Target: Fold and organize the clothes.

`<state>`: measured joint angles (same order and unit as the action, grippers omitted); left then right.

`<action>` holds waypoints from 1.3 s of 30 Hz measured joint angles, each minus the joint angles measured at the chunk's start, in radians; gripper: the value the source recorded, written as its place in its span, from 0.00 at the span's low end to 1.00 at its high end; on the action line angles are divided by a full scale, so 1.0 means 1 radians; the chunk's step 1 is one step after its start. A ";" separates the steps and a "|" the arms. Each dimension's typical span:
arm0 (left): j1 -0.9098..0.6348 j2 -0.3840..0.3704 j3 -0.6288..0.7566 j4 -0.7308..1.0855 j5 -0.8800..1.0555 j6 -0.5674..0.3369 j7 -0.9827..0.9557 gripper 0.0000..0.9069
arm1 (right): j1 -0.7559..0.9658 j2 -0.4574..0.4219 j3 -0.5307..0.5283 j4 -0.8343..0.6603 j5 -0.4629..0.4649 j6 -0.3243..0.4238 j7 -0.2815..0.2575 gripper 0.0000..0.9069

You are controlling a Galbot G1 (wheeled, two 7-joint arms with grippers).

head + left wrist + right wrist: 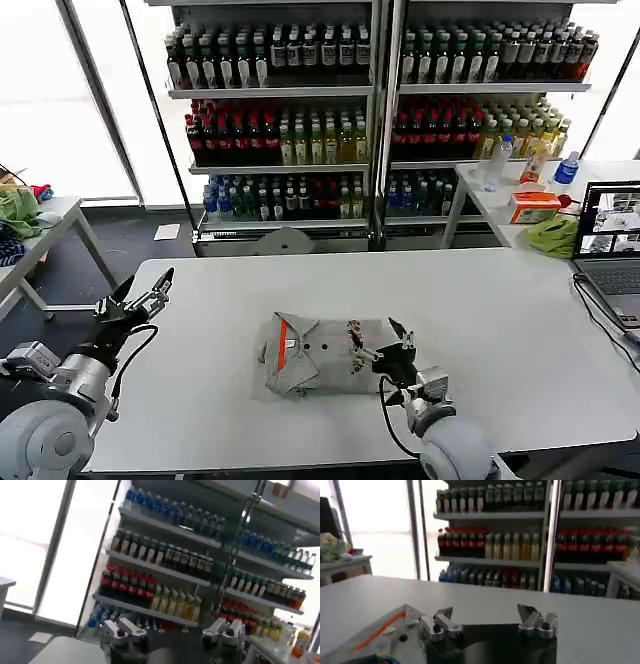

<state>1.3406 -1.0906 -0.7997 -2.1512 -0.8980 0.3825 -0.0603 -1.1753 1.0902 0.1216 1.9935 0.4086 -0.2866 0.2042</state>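
A light grey shirt (315,357) lies folded into a compact rectangle at the middle of the white table (500,330). Its orange collar lining (283,346), its buttons and a small multicoloured print face up. My right gripper (378,341) hovers open at the shirt's right edge, by the print, with nothing between its fingers. In the right wrist view this gripper (485,616) stands open over bare table, with the shirt (375,637) off to one side. My left gripper (146,286) is raised open over the table's left edge, well clear of the shirt; in the left wrist view the gripper (172,630) points at the shelves.
A laptop (611,245) with a cable sits at the table's right edge. Behind it a side table carries a lime-green cloth (553,237), an orange box (533,206) and bottles. Bottle shelves (380,110) line the back. A small table (60,212) with coloured fabrics stands far left.
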 measured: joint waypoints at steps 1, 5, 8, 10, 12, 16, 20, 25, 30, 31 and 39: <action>0.005 -0.002 0.000 -0.003 0.002 -0.003 0.001 1.00 | -0.012 -0.001 0.011 0.010 -0.013 0.019 -0.005 1.00; 0.031 -0.010 0.003 -0.016 0.015 -0.019 0.009 1.00 | -0.082 0.002 0.072 0.037 -0.057 0.106 -0.030 1.00; 0.054 -0.016 0.011 -0.019 0.034 -0.037 0.018 1.00 | -0.149 0.011 0.130 0.052 -0.071 0.168 -0.053 1.00; 0.074 -0.021 0.020 -0.018 0.058 -0.057 0.027 1.00 | -0.194 0.016 0.173 0.055 -0.076 0.209 -0.069 1.00; 0.091 -0.025 0.029 -0.017 0.088 -0.083 0.037 1.00 | -0.239 0.020 0.216 0.055 -0.079 0.248 -0.085 1.00; 0.138 -0.039 0.046 -0.016 0.165 -0.150 0.061 1.00 | -0.315 0.022 0.302 0.055 -0.070 0.308 -0.104 1.00; 0.186 -0.059 0.054 -0.021 0.249 -0.214 0.083 1.00 | -0.371 0.023 0.387 0.056 -0.041 0.346 -0.121 1.00; 0.247 -0.094 0.078 -0.032 0.340 -0.303 0.115 1.00 | -0.434 0.023 0.452 0.070 -0.019 0.388 -0.128 1.00; 0.298 -0.128 0.098 -0.022 0.422 -0.393 0.149 1.00 | -0.484 0.032 0.472 0.082 -0.017 0.428 -0.128 1.00; 0.308 -0.133 0.100 -0.016 0.433 -0.412 0.157 1.00 | -0.493 0.036 0.472 0.083 -0.020 0.436 -0.131 1.00; 0.379 -0.176 0.102 0.006 0.492 -0.530 0.227 1.00 | -0.548 0.033 0.453 0.097 -0.033 0.501 -0.136 1.00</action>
<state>1.7193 -1.2662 -0.6976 -2.1454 -0.4064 -0.1472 0.1671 -1.7232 1.1233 0.5748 2.0901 0.3760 0.2140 0.0680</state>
